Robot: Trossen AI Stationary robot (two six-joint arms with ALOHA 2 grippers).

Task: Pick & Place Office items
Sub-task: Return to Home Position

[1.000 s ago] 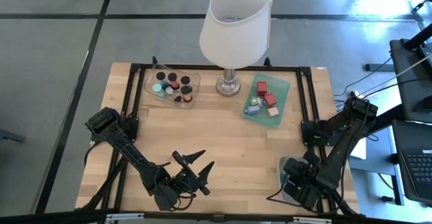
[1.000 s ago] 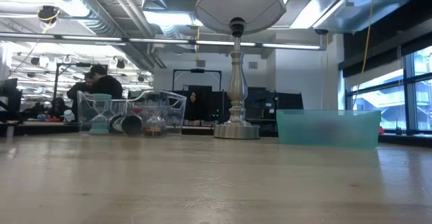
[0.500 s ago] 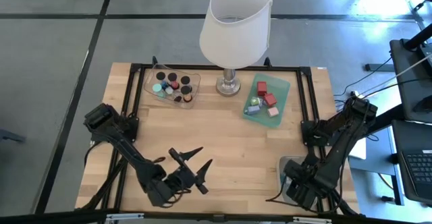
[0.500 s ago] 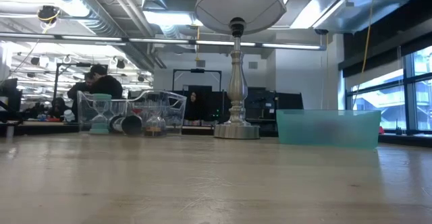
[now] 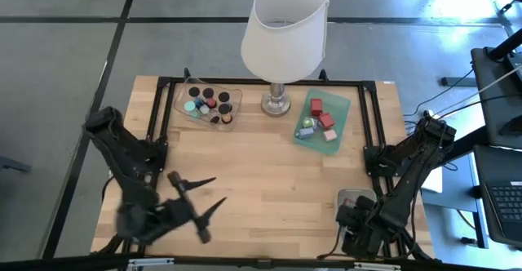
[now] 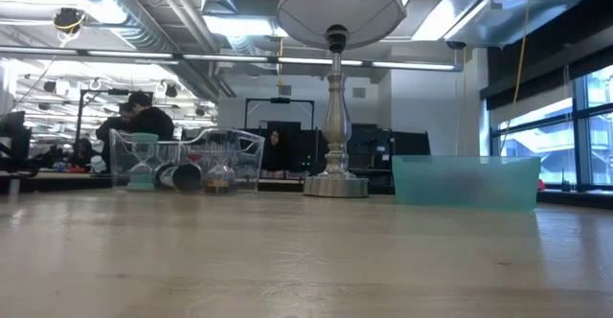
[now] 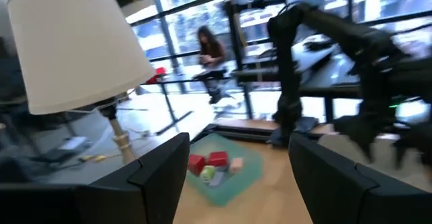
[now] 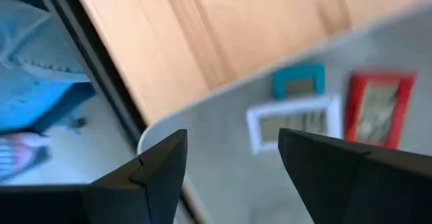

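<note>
high view: left gripper (image 5: 218,189), fingers spread and empty, hangs at lower left. right gripper (image 8: 231,140), also spread, hovers over the gray bin (image 5: 349,197) at lower right, which holds the timers (image 8: 291,123). this looks like the homing step; next, both arms need folding to rest.

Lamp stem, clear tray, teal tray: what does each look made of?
Lamp stem: probably polished metal, silvery with bright glints. Clear tray: likely hard plastic, glossy, with see-through walls. Teal tray: likely plastic too, frosted and only half see-through.

Grey floor (image 5: 65,34); exposed ceiling ducts (image 6: 115,16) (strip lights (image 6: 230,26)); windows (image 6: 594,117), seemingly daylit.
</note>
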